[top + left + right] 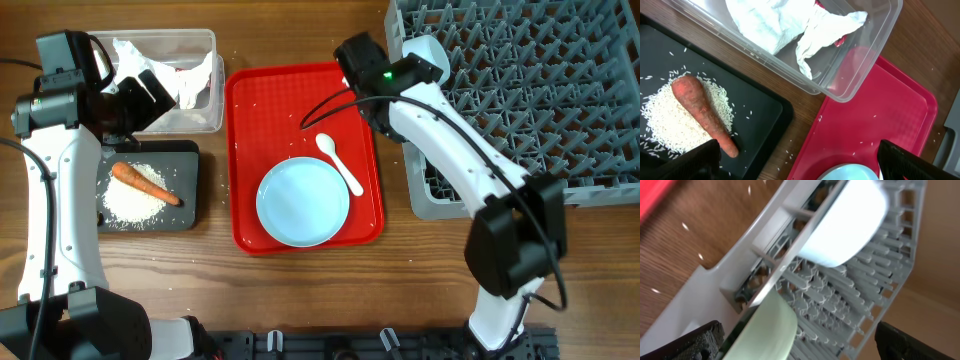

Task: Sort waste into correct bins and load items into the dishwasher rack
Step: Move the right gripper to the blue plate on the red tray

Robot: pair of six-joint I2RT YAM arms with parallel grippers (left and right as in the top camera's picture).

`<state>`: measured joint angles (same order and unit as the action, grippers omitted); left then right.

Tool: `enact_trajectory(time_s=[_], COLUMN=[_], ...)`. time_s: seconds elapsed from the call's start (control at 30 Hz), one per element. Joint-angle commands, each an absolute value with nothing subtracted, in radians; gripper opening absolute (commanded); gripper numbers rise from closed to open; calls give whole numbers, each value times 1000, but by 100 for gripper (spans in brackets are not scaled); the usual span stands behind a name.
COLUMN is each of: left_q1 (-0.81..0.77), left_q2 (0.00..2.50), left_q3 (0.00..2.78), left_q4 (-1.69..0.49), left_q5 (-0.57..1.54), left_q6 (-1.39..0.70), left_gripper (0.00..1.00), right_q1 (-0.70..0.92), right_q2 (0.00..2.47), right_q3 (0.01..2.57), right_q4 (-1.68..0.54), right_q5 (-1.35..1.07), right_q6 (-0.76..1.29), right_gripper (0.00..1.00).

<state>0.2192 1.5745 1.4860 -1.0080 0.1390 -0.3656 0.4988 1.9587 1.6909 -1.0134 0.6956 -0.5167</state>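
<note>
Overhead, I see the clear tub (200, 42) at the far left corner of the counter (300, 290), holding the crumpled napkin (195, 85). The left wrist view adds a bit of red wrapper (841, 41) peeking from its folds. Nearer along the left edge sits the black tray (185, 160), with the rice (130, 203) heaped in it and the carrot (143, 182) lying across the heap. My left tool (799, 162) hangs near the tub and black tray, its fingers (695, 162) spread with nothing gripped.

The red tray (250, 120) lies mid-counter, carrying the blue plate (303, 203) and, just beside it, the white spoon (340, 163). Stray grains (862, 143) dot it.

The grey rack (540, 90) fills the far right corner. My right tool (799, 330) is at its left wall, fingers wide apart. Two pale bowls (845, 225) stand on edge among the pegs (840, 295). The nearer one is beyond my fingertips.
</note>
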Motion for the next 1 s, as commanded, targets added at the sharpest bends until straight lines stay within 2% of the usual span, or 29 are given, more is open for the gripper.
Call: enact_trajectory(time_s=[0.0,0.43,0.6,0.97], left_q1=[223,223,223,223], left_q2=[1571,1571,1571,1571], left_q3=[1497,1497,1497,1497], left_q4=[-1007,-1007,-1007,-1007], left_q5=[140,140,140,140], left_q6=[-375,-375,-375,-375], left_gripper=[100,100,100,100], right_q1=[497,497,497,497], right_q2=[1835,1754,1754,1721], right_q3=[1711,1711,1711,1729], right_q4=[-989,-972,-973,-923], right_q5=[571,178,-57,-136], right_q6=[-483,-412,-410,-71], right_gripper=[100,100,100,100])
